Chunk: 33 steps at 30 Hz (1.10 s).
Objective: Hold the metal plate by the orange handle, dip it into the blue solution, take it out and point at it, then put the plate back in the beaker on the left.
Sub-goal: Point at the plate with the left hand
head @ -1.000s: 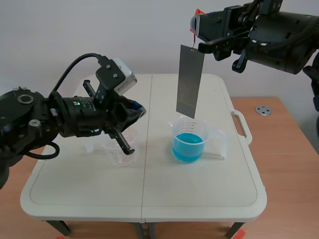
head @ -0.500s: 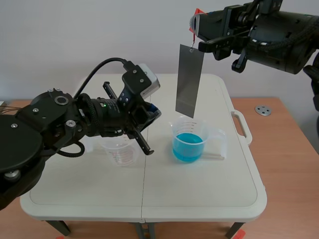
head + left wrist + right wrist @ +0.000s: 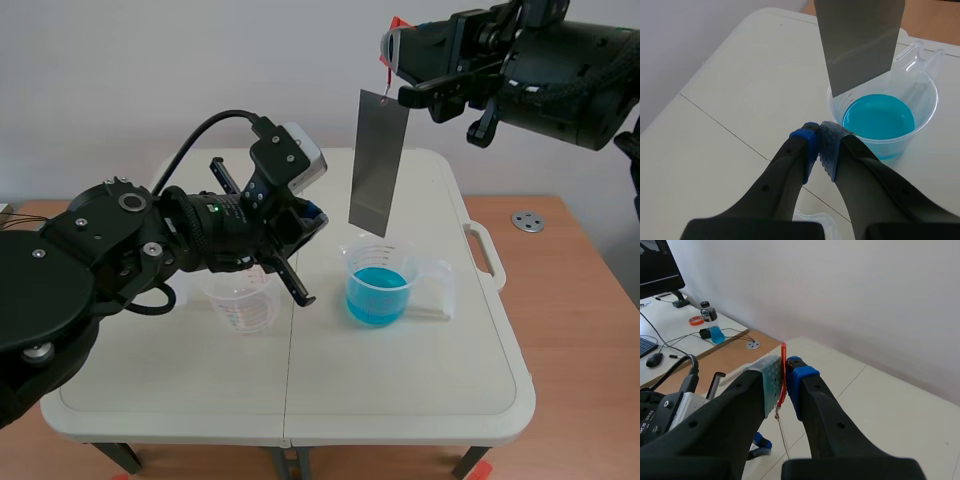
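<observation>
A grey metal plate hangs by its orange handle from my right gripper, which is shut on the handle high above the table. The handle shows pinched between the right pads. Below the plate stands the beaker of blue solution, and the plate's lower edge is clear of it. My left gripper is shut on nothing and points toward the plate's lower end, a short way off. In the left wrist view the plate hangs ahead of the shut fingertips, over the blue beaker.
An empty clear beaker stands at the left, partly hidden under my left arm. The white folding table has a handle on its right edge. A metal disc lies on the wooden table top to the right.
My left arm has swung right, from over the empty beaker toward the plate's lower end. The right arm and the plate have kept still.
</observation>
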{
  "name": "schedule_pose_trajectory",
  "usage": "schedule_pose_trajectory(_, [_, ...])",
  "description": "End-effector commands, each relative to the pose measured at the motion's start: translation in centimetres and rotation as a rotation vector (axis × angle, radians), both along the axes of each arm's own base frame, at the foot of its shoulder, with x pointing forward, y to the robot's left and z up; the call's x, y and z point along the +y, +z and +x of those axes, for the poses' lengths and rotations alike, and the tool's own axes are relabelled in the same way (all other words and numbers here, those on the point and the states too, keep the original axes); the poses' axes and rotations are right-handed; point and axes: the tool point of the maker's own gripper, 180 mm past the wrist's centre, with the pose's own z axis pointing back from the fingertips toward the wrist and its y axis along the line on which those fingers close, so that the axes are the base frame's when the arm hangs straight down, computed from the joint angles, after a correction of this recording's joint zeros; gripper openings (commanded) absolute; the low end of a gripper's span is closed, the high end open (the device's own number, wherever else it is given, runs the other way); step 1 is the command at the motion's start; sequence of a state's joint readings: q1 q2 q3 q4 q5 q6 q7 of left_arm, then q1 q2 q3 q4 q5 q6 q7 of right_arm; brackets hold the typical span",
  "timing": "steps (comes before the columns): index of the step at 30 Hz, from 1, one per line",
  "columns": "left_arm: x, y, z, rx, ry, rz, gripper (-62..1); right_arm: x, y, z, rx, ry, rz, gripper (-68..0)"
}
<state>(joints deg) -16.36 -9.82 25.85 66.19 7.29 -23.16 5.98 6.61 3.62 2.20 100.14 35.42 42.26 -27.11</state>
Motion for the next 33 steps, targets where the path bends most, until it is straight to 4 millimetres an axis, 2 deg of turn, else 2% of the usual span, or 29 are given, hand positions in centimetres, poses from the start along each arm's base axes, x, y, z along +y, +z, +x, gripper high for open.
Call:
schedule_pose_trajectory(1, [-0.5,1.5,0.5,-0.035,-0.006,-0.025,-58.4,-0.1,1.8,-0.2,-0.055,0.005,0.022,-66.2])
schedule_pose_trajectory(10, [-0.4,1.3,0.4,-0.03,-0.005,-0.023,-58.4,-0.5,1.8,-0.1,-0.055,-0.006,0.022,-66.2])
schedule_pose_trajectory(15, [0.9,-0.1,-1.2,-0.009,-0.008,-0.007,-58.4,-0.5,1.8,-0.1,-0.055,-0.006,0.022,-66.2])
schedule_pose_trajectory(18, [2.6,-0.4,-2.6,-0.016,0.006,0.004,-58.4,-0.5,1.7,-0.1,-0.055,-0.006,0.021,-66.2])
schedule_pose_trajectory(21, [4.6,0.2,-4.1,-0.021,0.028,-0.01,-58.4,-0.5,1.6,-0.1,-0.05,-0.006,0.016,-66.2])
schedule_pose_trajectory(33, [11.8,4.6,-10.1,-0.024,0.129,-0.084,-58.4,-0.5,0.3,-0.5,-0.01,-0.008,0.006,-66.2])
